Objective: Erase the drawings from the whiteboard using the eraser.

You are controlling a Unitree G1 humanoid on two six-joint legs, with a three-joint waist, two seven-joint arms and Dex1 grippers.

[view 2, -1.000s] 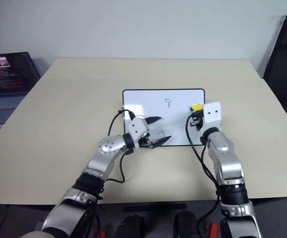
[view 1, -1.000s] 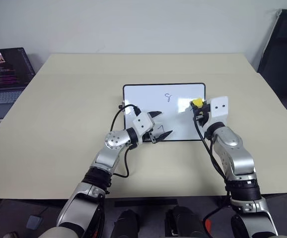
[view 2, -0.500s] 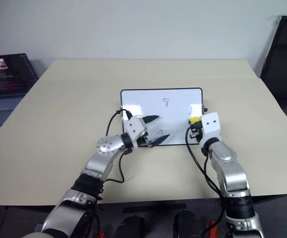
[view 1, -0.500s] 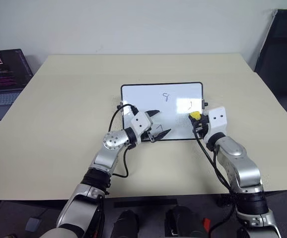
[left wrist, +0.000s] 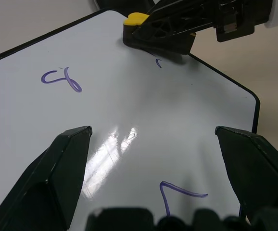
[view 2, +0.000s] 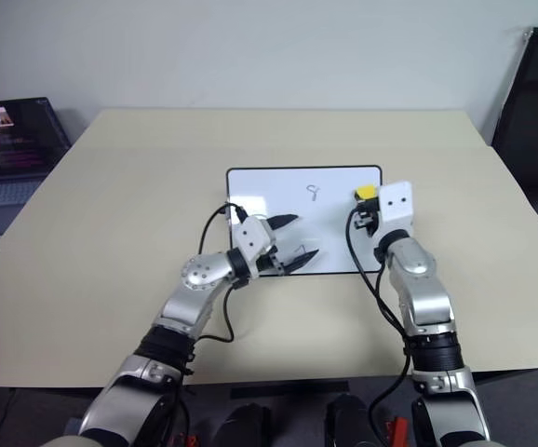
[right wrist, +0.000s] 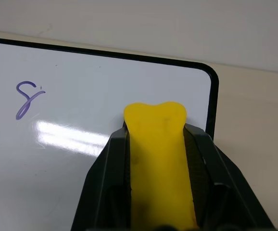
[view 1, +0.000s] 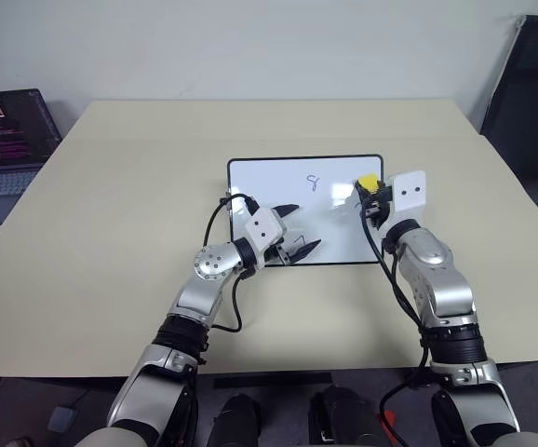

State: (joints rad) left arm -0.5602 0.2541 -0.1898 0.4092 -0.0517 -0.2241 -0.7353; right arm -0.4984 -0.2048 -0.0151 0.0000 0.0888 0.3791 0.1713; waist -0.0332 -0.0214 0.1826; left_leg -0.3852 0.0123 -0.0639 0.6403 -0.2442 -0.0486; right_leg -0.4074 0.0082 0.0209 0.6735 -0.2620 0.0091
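The whiteboard (view 1: 304, 209) lies flat mid-desk (view 1: 111, 205). The right end effector (view 1: 369, 191) is clamped on the yellow eraser (view 1: 369, 182) near the board's far right corner; the left end effector (view 1: 296, 232) gapes empty above its near edge, drawings (left wrist: 62, 79) between them

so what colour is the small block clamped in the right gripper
Bright yellow; the small oblong eraser block shows best in the right wrist view, clamped in the right gripper.

whiteboard (view 1: 278, 200): flat on table | drawings (left wrist: 62, 79): squiggles remain | eraser (right wrist: 159, 159): yellow, at right corner
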